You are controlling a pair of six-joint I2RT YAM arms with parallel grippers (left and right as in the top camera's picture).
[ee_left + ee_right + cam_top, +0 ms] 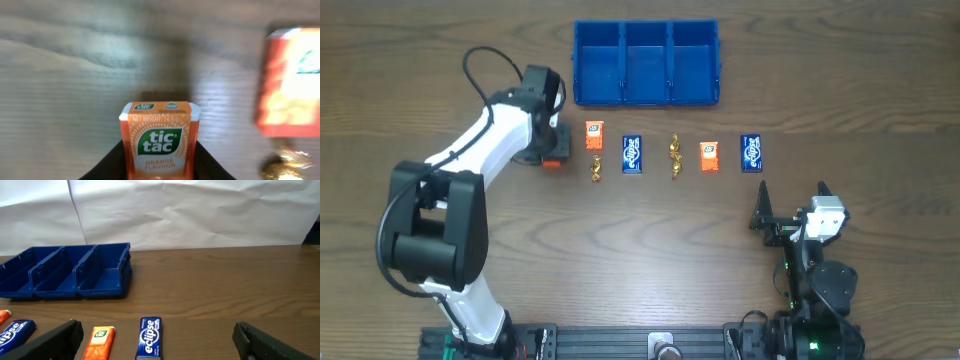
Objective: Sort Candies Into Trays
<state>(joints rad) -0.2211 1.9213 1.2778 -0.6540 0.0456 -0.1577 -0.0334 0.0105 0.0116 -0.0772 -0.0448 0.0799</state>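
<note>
Currently the left gripper (552, 152) is clamped on one end of a small orange plastic mint box (160, 137), low by the brown wooden table (440, 60) and beside a second orange box (594, 134). With so little of the box held, it could pivot or slip before reaching the blue three-compartment plastic tray (646, 62). The right gripper (792, 195) rests near its base, jaws apart.

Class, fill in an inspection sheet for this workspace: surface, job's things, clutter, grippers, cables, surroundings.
Surface: wooden table.
Job's things: blue tray, three compartments, all empty; in a row beside it, orange boxes, blue packs, gold candies.
Clutter: nothing seen.
Grippers: left gripper shut on an orange box; right gripper open, holding nothing.
Cables: black cable looped at the left arm.
Surroundings: white backdrop.
</note>
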